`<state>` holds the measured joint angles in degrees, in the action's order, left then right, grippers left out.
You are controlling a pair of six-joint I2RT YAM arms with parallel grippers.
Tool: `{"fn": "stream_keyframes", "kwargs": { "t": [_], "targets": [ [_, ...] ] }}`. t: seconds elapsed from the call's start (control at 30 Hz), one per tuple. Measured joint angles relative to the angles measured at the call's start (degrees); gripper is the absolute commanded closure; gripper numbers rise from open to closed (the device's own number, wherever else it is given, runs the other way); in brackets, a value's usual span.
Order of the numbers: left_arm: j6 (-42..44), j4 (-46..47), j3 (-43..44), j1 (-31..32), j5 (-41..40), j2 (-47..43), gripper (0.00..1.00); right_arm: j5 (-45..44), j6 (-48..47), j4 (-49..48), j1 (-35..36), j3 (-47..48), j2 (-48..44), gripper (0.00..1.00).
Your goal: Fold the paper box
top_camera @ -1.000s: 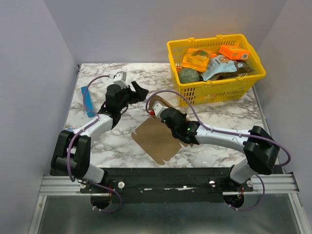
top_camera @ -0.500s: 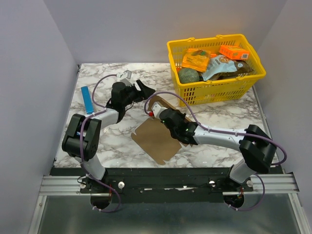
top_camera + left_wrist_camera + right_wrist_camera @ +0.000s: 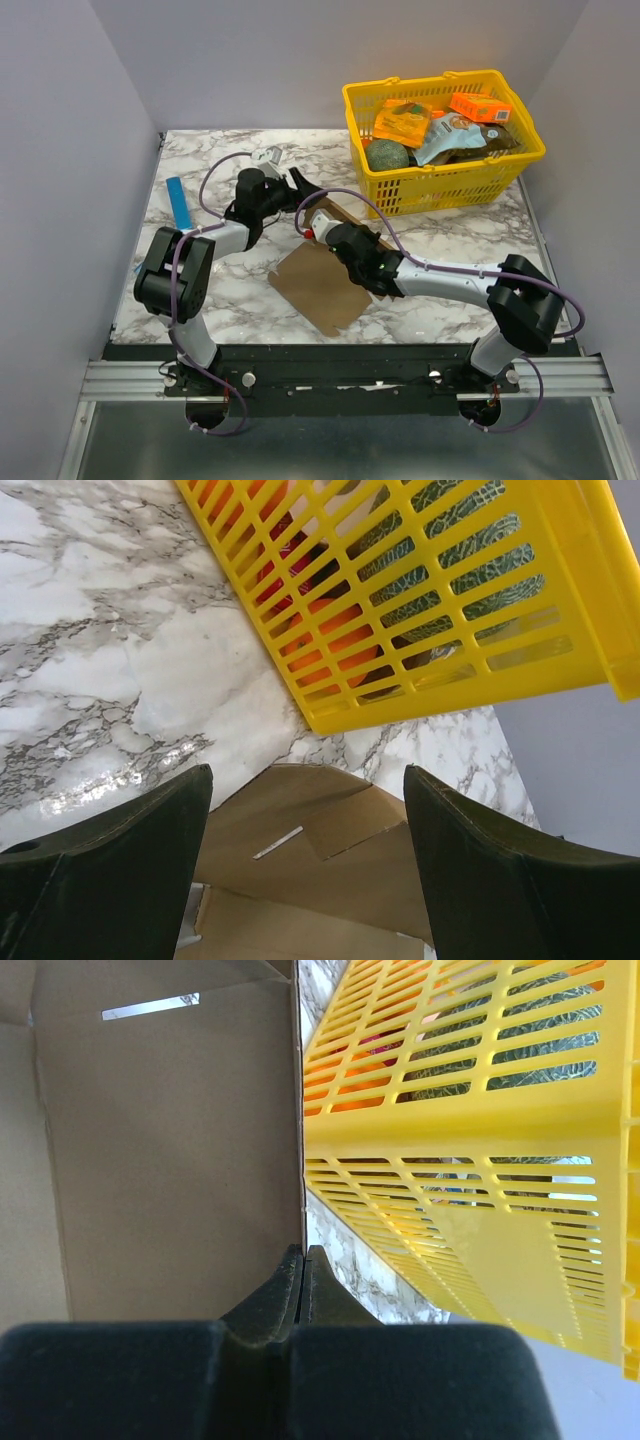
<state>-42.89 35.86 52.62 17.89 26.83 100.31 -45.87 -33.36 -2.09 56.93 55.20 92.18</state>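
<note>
The brown paper box (image 3: pixel 318 288) lies mostly flat on the marble table (image 3: pixel 230 300), near its middle, with the far flap lifted. The right gripper (image 3: pixel 312 226), fingers pressed together, pinches that raised flap's edge. Just beyond, the left gripper (image 3: pixel 303 186) hovers with its fingers spread wide. Farther back on the right stands the yellow basket (image 3: pixel 440 185), holding a green melon and orange packets. A blue strip (image 3: pixel 178 200) lies far left.

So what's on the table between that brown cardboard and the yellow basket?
Nothing: the left wrist view shows just a bare strip of marble table between the paper box and the yellow basket.
</note>
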Motion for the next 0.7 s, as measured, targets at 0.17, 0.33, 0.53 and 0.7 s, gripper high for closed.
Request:
{"fn": "stream_keyframes", "kwargs": {
  "t": [0.17, 0.33, 0.53, 0.7],
  "targets": [
    [0.0, 0.1, 0.0, 0.7, 1.0, 0.2, 0.29, -0.2, -0.2, 0.0, 0.0, 0.0, 0.1, 0.99],
    [-0.3, 1.5, -1.2, 1.3, 1.0, 0.2, 0.38, -1.2, -0.2, 0.0, 0.0, 0.0, 0.1, 0.99],
    [-1.3, 2.9, -3.9, 3.1, 0.9, -0.9, 0.4, -1.6, -0.2, 0.0, 0.0, -0.1, 0.3, 0.99],
    [-2.4, 4.7, -6.4, 5.9, 0.8, -1.6, 0.41, -1.7, -0.2, 0.0, 0.0, -0.1, 0.3, 0.99]
  ]
}}
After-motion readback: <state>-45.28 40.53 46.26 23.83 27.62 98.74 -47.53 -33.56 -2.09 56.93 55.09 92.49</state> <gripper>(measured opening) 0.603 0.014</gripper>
